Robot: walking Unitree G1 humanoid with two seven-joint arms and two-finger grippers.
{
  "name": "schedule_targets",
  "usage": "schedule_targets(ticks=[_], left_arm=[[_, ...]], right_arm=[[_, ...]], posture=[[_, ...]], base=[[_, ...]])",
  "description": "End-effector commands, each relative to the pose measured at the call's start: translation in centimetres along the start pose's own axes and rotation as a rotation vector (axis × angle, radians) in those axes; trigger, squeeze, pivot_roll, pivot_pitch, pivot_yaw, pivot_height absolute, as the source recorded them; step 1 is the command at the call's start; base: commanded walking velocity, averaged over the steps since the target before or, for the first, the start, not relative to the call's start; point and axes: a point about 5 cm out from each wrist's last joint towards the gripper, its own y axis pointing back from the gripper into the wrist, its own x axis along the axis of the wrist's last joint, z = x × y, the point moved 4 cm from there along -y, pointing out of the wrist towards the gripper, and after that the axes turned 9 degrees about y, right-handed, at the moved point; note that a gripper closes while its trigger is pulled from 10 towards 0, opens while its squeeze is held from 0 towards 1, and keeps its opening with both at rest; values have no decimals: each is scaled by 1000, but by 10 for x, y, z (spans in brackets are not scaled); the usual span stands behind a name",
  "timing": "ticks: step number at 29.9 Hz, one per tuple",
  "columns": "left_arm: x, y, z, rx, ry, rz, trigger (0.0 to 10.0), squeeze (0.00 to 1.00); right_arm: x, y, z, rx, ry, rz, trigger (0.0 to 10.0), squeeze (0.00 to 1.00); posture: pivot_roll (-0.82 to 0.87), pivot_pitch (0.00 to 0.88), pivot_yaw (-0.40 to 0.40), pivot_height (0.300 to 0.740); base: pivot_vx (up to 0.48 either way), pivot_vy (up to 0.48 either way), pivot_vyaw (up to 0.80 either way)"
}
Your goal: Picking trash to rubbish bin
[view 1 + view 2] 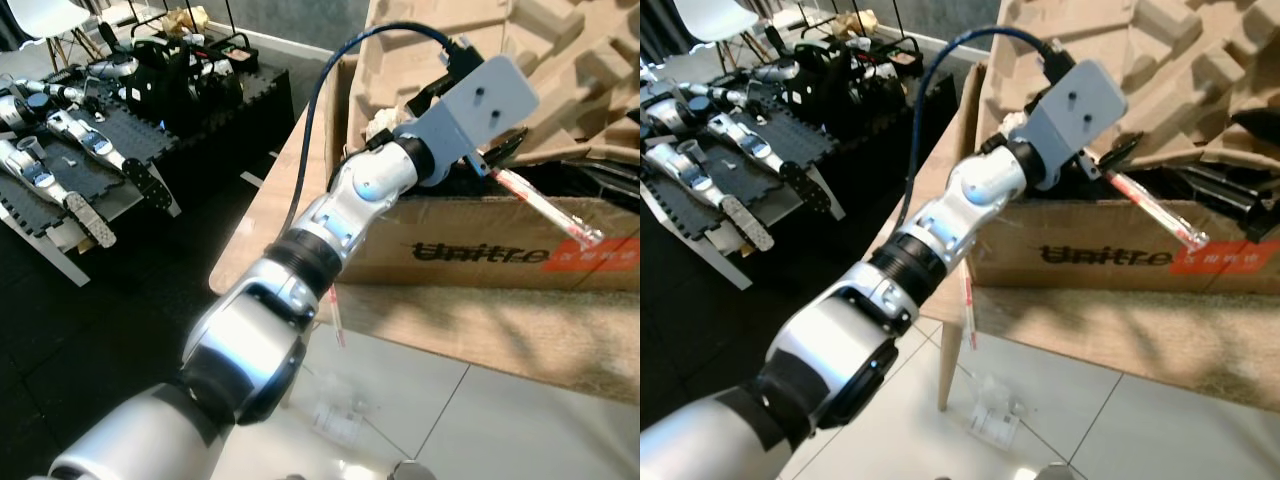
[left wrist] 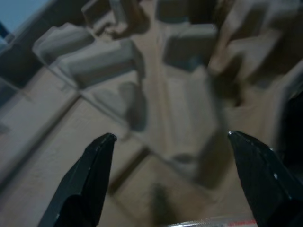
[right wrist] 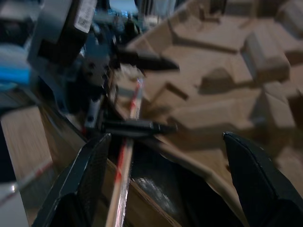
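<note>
The left gripper (image 1: 500, 152) is seen extended over the rim of an open cardboard box (image 1: 470, 250) printed with the Unitree name, its two black fingers (image 2: 90, 179) spread wide apart with nothing clamped between them. A long, thin clear wrapper with red markings (image 1: 545, 207) is seen lying slanted across the box's front edge, just beside the left gripper's fingertips; whether it is touched by them cannot be told. The box is lined with moulded brown pulp packing (image 1: 560, 60), and dark items are visible inside, too shadowed to be identified.

The box is carried on a light wooden surface (image 1: 265, 215) whose leg (image 1: 950, 365) is planted on pale floor tiles (image 1: 1140, 420). A crumpled clear plastic piece (image 1: 992, 410) is seen on the tiles near that leg. Further left, a black foam-matted platform (image 1: 60, 170) is laid with silver robot limb parts (image 1: 95, 143), and black bags and equipment (image 1: 185, 70) are stacked behind it. A white chair (image 1: 45, 18) is visible at the far corner of the room.

The right gripper (image 3: 165, 184) is held facing the box and the left arm, its fingers likewise parted and empty.
</note>
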Motion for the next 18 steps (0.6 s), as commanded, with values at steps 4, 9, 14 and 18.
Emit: schedule_targets(ticks=[4,9,14,18], left_arm=[[23,5,-5,-92,246,94,10000,0],[58,25,-28,-174,345,202,10000,0],[68,42,-40,-207,378,244,10000,0],[67,59,-47,-223,398,252,10000,0]], right_arm=[[4,-1,-10,18,-7,67,10000,0],[-8,-9,-14,-3,-62,93,10000,0],[-9,-15,-20,-3,-98,151,10000,0],[-5,-21,-29,24,-130,226,10000,0]], posture=[[-238,129,160,740],[-214,124,150,740],[-202,120,145,740],[-183,120,138,740]], base=[[0,0,0],[0,0,0],[0,0,0],[0,0,0]])
